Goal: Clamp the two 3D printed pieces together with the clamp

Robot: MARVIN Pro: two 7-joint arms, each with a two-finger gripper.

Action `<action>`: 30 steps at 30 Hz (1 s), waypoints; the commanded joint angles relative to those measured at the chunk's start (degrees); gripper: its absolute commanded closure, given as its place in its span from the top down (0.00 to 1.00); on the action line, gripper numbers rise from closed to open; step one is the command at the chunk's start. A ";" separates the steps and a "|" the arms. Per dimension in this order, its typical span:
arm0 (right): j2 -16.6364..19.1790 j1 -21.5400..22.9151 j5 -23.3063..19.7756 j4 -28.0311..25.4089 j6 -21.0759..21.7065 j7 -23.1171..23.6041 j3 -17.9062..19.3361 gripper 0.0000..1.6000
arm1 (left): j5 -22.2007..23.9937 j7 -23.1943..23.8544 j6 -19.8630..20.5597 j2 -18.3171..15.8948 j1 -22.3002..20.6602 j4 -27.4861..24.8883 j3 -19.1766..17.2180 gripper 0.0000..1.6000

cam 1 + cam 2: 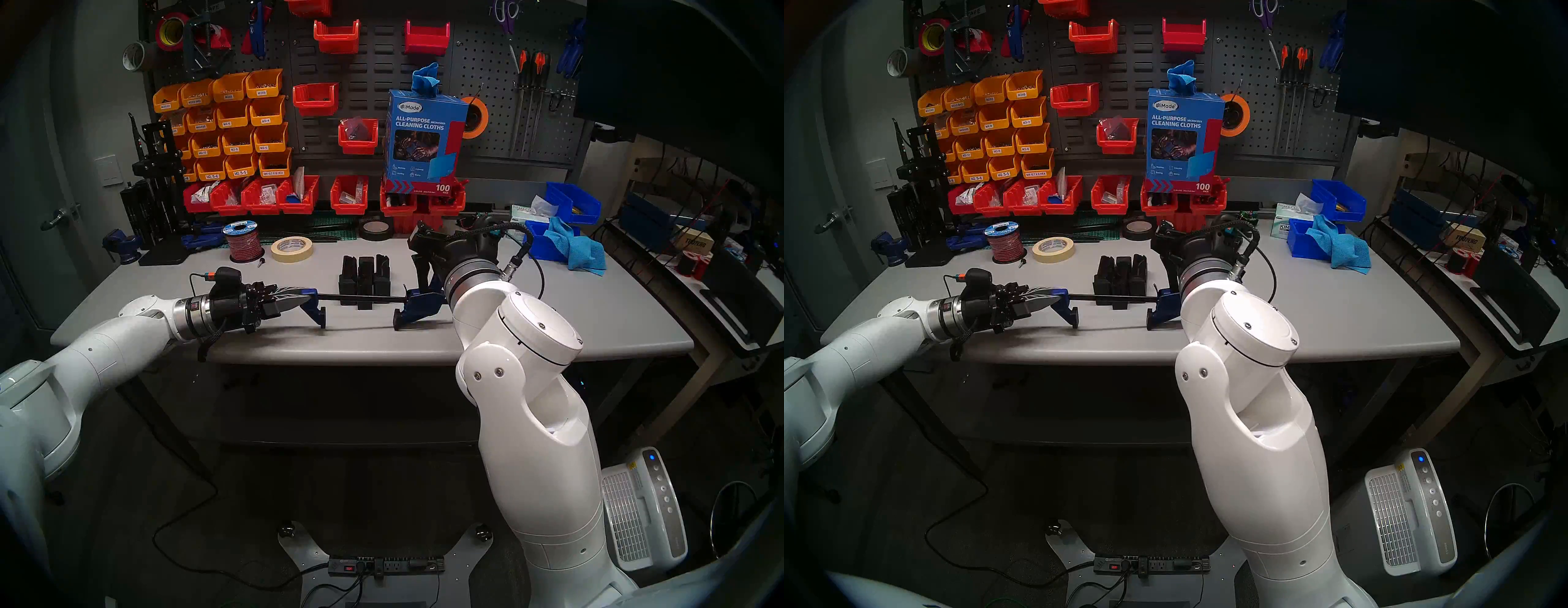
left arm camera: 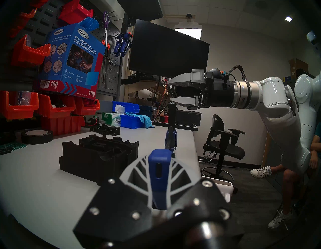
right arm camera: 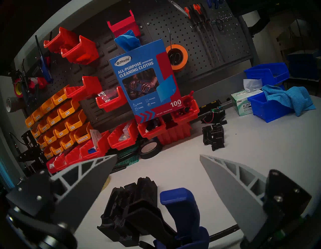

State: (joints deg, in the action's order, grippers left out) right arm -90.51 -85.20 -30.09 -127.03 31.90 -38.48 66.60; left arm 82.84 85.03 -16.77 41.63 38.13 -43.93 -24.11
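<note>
The clamp (image 1: 360,299) lies across the table in front of me, its black bar running left to right. My left gripper (image 1: 306,299) is shut on its blue left end (image 2: 159,157). The blue and black trigger handle (image 3: 180,203) at the right end stands upright below the fingers of my right gripper (image 3: 159,156), which is open and not touching it. The two 3D printed pieces (image 1: 365,276), black notched blocks standing side by side, sit just behind the middle of the bar. They also show in the left wrist view (image 2: 97,156) and the right wrist view (image 3: 132,200).
A heap of small black parts (image 3: 214,137) lies behind the right gripper. A black tape roll (image 1: 375,229), a masking tape roll (image 1: 292,249) and a red wire spool (image 1: 244,242) stand at the back. A blue bin with a cloth (image 1: 568,246) sits at the back right.
</note>
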 commanded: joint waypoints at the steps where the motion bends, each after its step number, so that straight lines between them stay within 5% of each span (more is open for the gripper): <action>1: 0.18 0.67 0.07 -0.84 -0.17 0.40 0.11 1.00 | 0.86 -0.03 0.02 0.01 -1.06 0.15 -0.21 0.00; 12: 1.64 0.25 1.67 -1.15 -0.33 0.58 -1.09 1.00 | 0.93 -0.03 -0.01 0.00 -1.10 0.16 -0.11 0.00; 18: 6.45 0.50 6.72 -1.44 0.25 1.30 -5.30 1.00 | 0.82 -0.03 0.01 0.00 -1.04 0.13 -0.23 0.00; 30: 10.44 0.20 16.35 -0.02 0.30 -0.72 -13.48 1.00 | 0.84 -0.03 0.00 0.00 -1.06 0.14 -0.20 0.00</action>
State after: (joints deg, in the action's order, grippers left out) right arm -82.71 -85.13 -18.98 -127.28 32.26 -37.39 56.60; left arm 82.94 85.03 -16.81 41.62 38.06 -43.92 -23.97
